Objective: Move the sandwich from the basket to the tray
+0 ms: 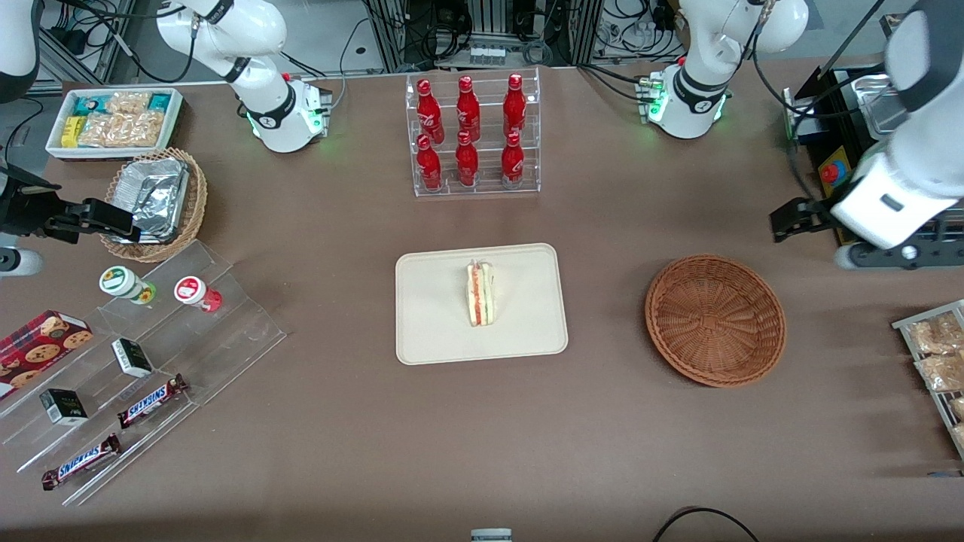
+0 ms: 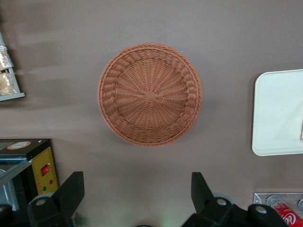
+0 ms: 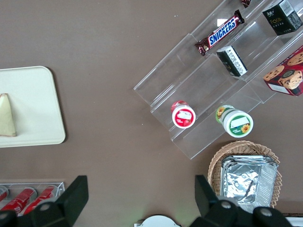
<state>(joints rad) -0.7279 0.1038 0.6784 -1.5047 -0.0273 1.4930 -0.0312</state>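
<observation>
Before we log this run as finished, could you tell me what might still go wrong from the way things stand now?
1. The small triangular sandwich stands on edge on the flat cream-beige tray, so a bump might tip it over.
2. The left arm's hand, open, hangs above the table near the round reddish-brown wicker basket, which is empty; moving low, it might nudge the basket.

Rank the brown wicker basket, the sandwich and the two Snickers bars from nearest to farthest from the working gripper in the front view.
The gripper hangs open toward the working arm's end of the table.
1. Basket: nearest, empty, just nearer the front camera than the gripper.
2. Sandwich: mid-table, lying on the tray.
3. Snickers bars: farthest, on the clear stepped stand toward the parked arm's end.
</observation>
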